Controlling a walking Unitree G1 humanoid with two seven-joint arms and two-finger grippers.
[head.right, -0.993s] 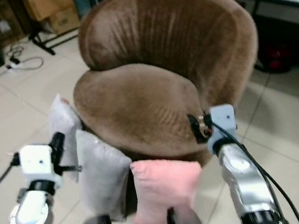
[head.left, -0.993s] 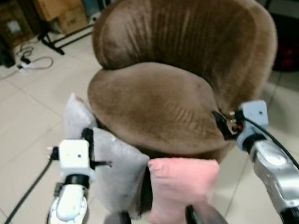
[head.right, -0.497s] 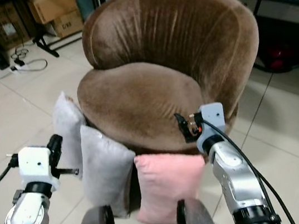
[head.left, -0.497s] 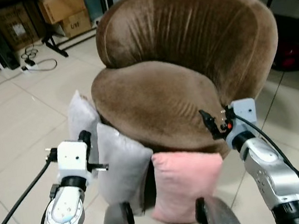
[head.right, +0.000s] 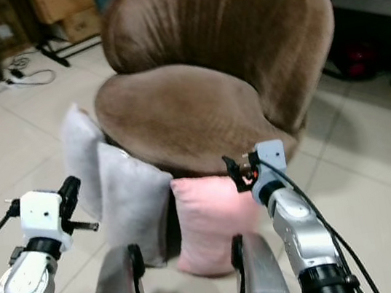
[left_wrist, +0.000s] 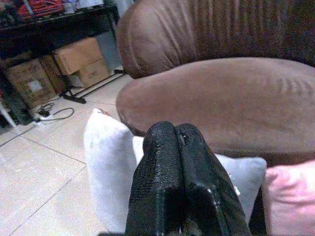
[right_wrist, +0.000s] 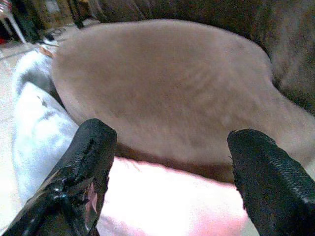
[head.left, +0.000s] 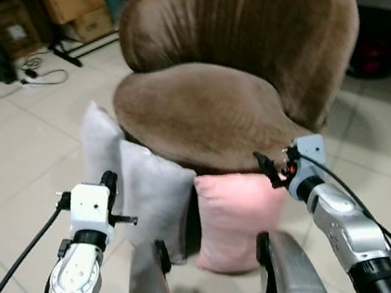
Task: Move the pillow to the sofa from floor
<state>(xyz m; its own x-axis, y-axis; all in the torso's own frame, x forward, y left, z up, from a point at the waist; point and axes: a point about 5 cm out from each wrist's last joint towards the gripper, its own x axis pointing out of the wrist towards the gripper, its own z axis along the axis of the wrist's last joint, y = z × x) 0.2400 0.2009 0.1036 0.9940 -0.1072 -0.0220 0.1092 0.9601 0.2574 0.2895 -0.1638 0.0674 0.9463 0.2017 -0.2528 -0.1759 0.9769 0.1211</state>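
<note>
The right end effector [right_wrist: 167, 162], open wide above the pink pillow [head.left: 236, 218], should drop straight down and pinch its top edge.

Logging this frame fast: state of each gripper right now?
Left gripper: closed, holding nothing.
Right gripper: open, empty, above the pink pillow.
</note>
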